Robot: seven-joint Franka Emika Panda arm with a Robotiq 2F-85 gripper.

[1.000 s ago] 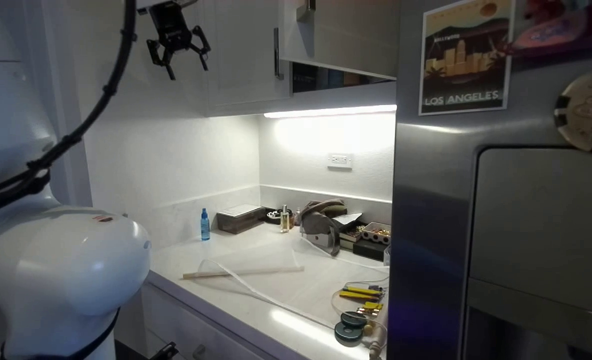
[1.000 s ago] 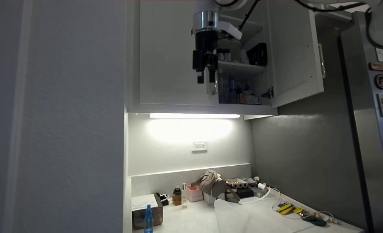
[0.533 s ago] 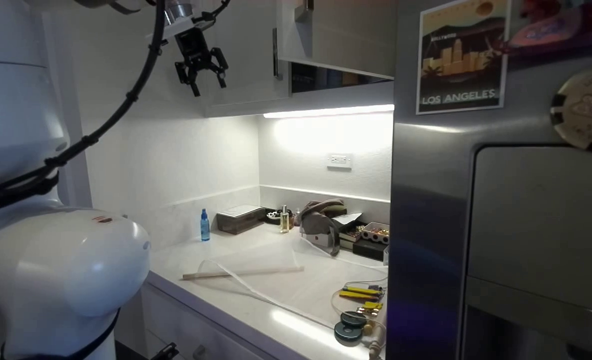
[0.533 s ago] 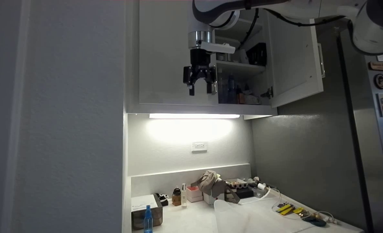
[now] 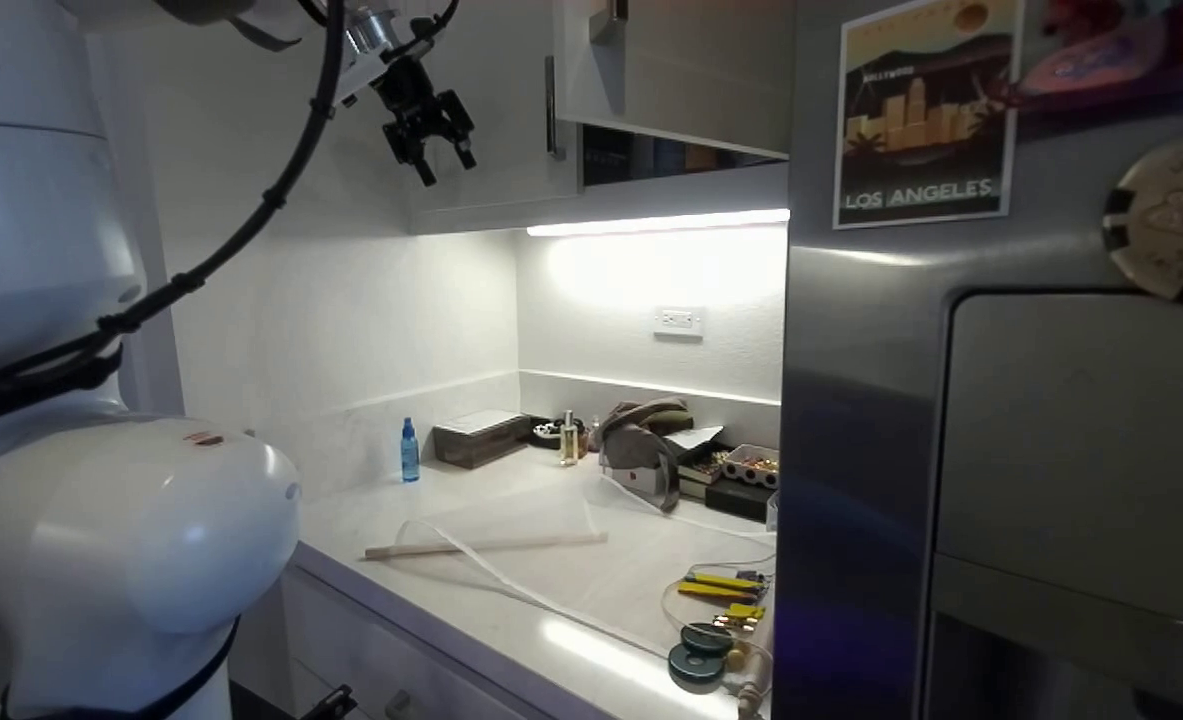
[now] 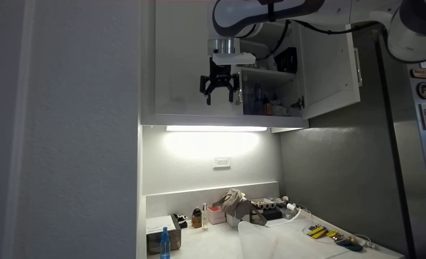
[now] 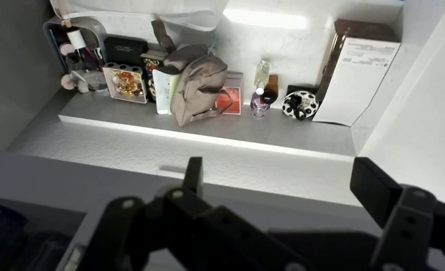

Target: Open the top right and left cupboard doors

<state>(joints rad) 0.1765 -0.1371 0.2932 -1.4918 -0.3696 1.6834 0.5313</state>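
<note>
The tall, white, flat-panel right cupboard door (image 6: 328, 72) stands swung out from the white wall cabinet (image 6: 227, 120), on the side of the grey stainless-steel fridge (image 5: 856, 420). Its long axis is vertical; its free edge, carrying a silvery bar handle (image 6: 359, 70), points out into the room. A dark hinge (image 6: 298, 103) bears it; no prop is seen against it. The matching left cupboard door (image 6: 184, 72) lies closed, flush with the cabinet front and facing the room. Its long axis is likewise vertical, as is its slim metal pull (image 5: 552, 108), mounted along the edge nearer the right door.

The black two-fingered gripper (image 6: 220, 99) hangs tips down before the left door. Its fingers (image 7: 372, 188) are spread wide, with nothing between them. In an exterior view it (image 5: 448, 172) stands near the pull but apart from it. The placement is judged preparatory: lowered fingers suit hooking behind or straddling an upright bar, though the wrist may need turning. The right door is assessed as done, the left as outstanding. A shallow reach could slip off the metal.
</note>
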